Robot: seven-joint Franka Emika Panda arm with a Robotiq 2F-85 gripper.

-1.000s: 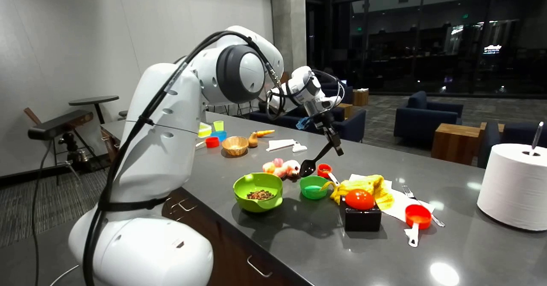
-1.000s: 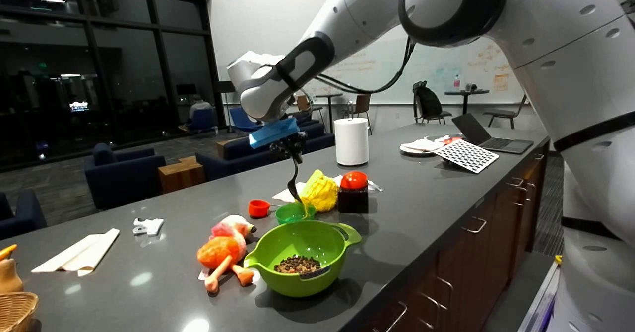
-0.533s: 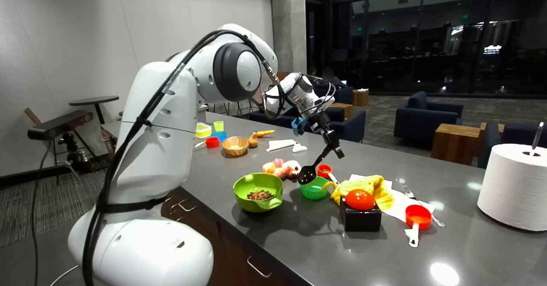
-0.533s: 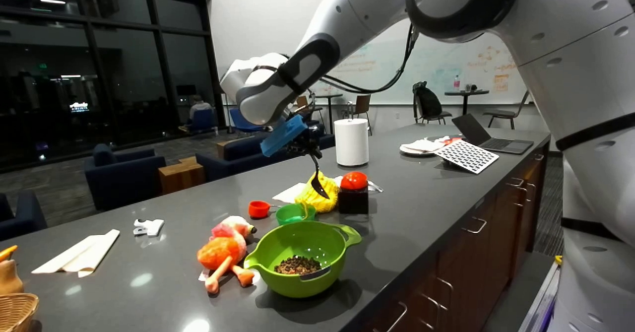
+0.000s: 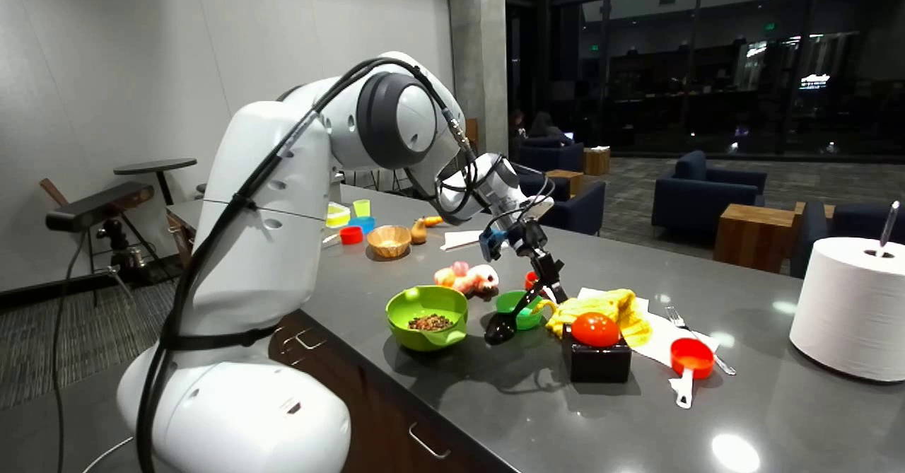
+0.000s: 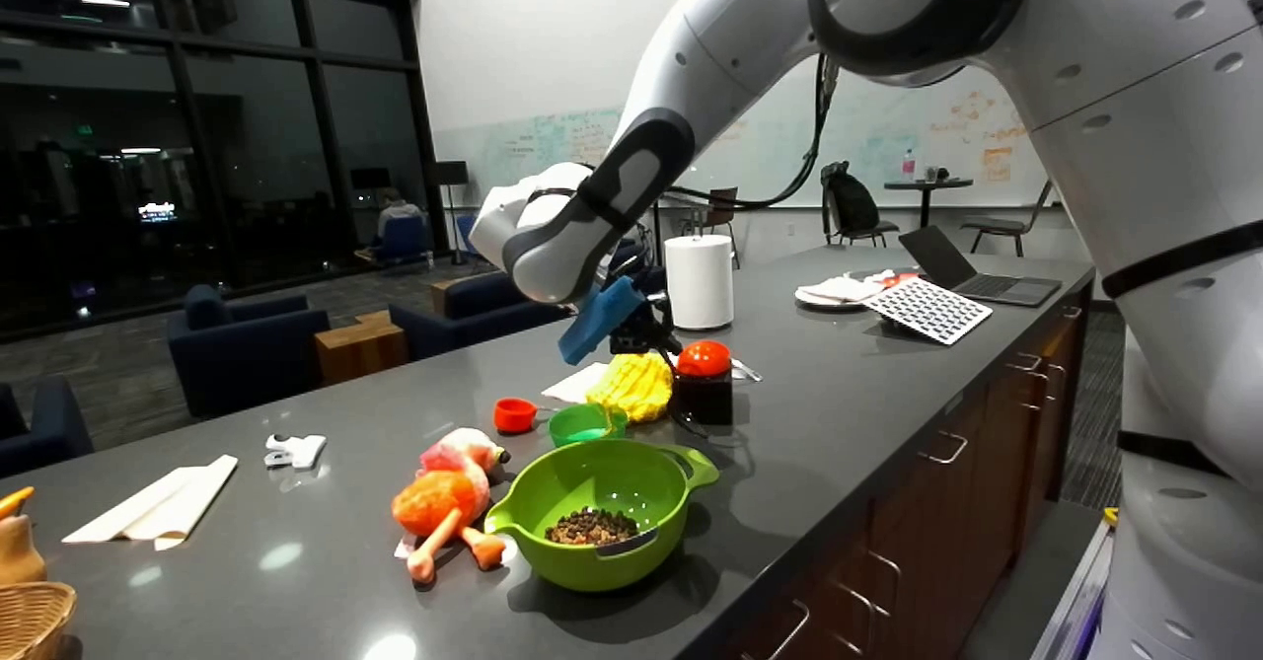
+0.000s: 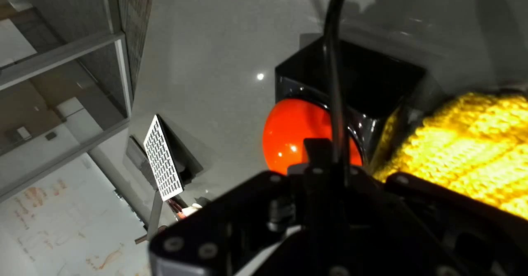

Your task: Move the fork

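End effector [image 5: 550,282] tight around black spoon [image 5: 503,326], aslant near red-topped black box [image 5: 599,361].

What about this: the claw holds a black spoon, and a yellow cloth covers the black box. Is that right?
Not quite: the yellow cloth lies beside the black box, not over it, as the wrist view shows. The claw does hold a black spoon.

By the cabinet-side edge of the grey bench [image 6: 335,482], a round lime-green plastic bowl [image 6: 572,563]; near the window-side edge, a white paper roll [image 6: 700,282]; toward a far corner, an open grey laptop [image 6: 1002,287].
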